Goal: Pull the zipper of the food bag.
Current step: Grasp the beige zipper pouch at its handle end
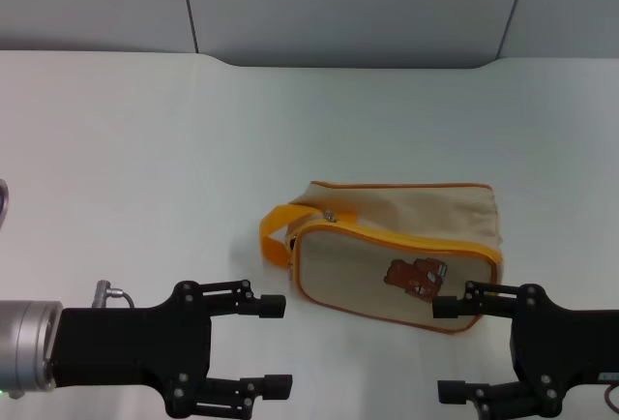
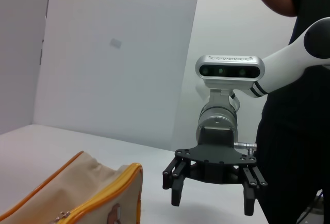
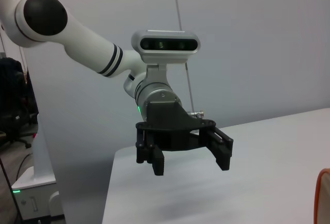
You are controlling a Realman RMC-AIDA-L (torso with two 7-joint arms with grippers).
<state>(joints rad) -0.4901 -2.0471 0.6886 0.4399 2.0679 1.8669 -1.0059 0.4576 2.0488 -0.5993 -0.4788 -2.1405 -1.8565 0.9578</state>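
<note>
The food bag [image 1: 397,246] lies on the white table [image 1: 145,149], its bear picture [image 1: 418,277] facing me and its orange-yellow loop handle [image 1: 276,233] at its left end. The zipper [image 1: 406,238] runs along the front top edge, with the silver pull tab [image 1: 332,215] near the handle end. My left gripper [image 1: 277,345] is open, in front of and left of the bag, apart from it. My right gripper [image 1: 447,348] is open by the bag's front right corner. The left wrist view shows the bag [image 2: 87,188] and the right gripper [image 2: 212,198]. The right wrist view shows the left gripper [image 3: 188,164].
A grey wall panel [image 1: 348,4] rises behind the table's far edge. A metal object [image 1: 3,203] pokes in at the left edge. A person in black [image 2: 299,105] stands behind my right arm. An office chair [image 3: 13,115] stands beyond my left arm.
</note>
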